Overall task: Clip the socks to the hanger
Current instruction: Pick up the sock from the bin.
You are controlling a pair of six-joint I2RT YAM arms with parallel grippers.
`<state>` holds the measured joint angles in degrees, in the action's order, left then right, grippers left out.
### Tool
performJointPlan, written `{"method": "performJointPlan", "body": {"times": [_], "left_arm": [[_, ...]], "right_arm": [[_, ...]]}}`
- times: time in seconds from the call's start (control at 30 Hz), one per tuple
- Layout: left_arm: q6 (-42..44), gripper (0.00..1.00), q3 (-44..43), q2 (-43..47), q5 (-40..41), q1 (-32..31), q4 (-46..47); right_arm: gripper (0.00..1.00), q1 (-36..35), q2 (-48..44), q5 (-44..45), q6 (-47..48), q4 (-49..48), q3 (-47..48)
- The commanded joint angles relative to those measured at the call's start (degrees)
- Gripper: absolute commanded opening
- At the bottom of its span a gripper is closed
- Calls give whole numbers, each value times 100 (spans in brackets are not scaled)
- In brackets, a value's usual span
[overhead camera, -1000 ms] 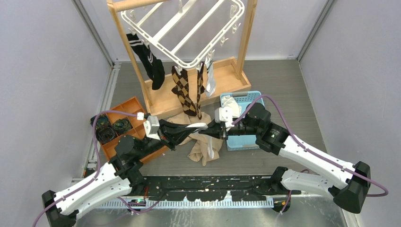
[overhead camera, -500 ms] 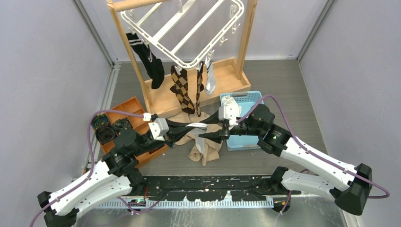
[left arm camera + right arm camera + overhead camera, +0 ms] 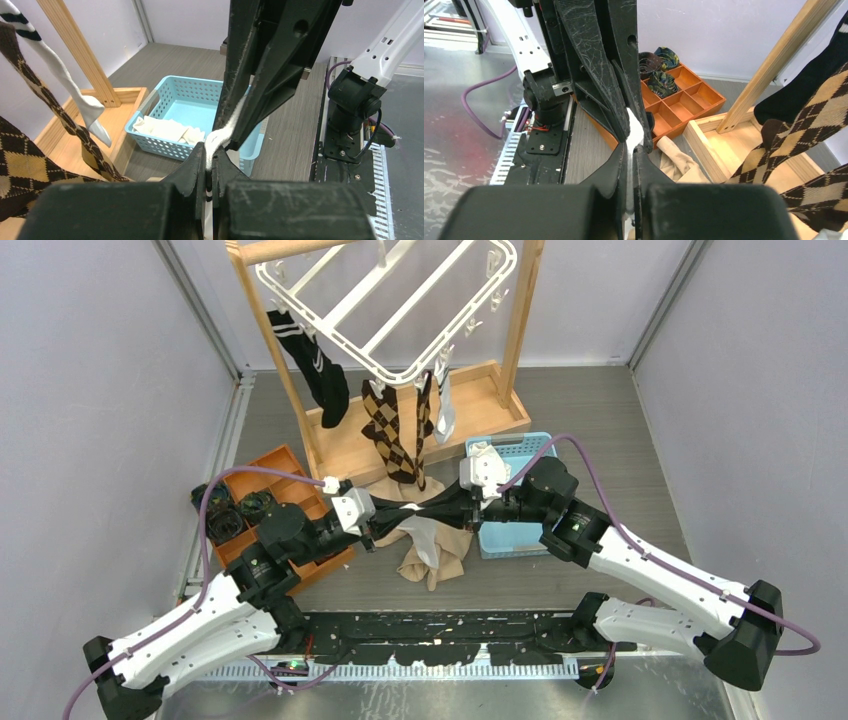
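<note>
One hanger (image 3: 385, 300); four hung socks (image 3: 388, 430); one held sock (image 3: 222, 135); one basket (image 3: 165, 146), one divided tray (image 3: 270, 462), one beige cloth (image 3: 435, 558), one wooden stand (image 3: 350, 455).

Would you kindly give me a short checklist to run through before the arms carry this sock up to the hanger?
1. Left claw shut on the sock: ok.
2. Right claw shut on the same sock: ok.
3. Sock stretched between the two claws with no slack: no, it hangs loose below them.
4. Empty clip available on the hanger: ok, several hang free at the far rim.
5. Sock free of the beige cloth below it: cannot tell.
6. Lift path clear of the hung argyle socks: cannot tell, as they hang close behind the claws.
</note>
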<state>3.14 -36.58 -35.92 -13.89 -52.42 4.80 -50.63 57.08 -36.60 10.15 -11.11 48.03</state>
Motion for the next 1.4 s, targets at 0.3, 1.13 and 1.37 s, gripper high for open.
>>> {"method": "performJointPlan", "body": {"times": [0.3, 1.13, 1.37], "left_arm": [[-538, 8, 134, 583, 158, -6, 177], [-2629, 60, 833, 1610, 480, -5, 88], [-3688, 61, 1236, 1516, 643, -7, 949]], "right_arm": [[1, -24, -130, -218, 1448, 1018, 606], [1, -25, -188, -930, 3622, 2169, 935], [1, -28, -128, -1020, 4146, 2473, 1037]]}}
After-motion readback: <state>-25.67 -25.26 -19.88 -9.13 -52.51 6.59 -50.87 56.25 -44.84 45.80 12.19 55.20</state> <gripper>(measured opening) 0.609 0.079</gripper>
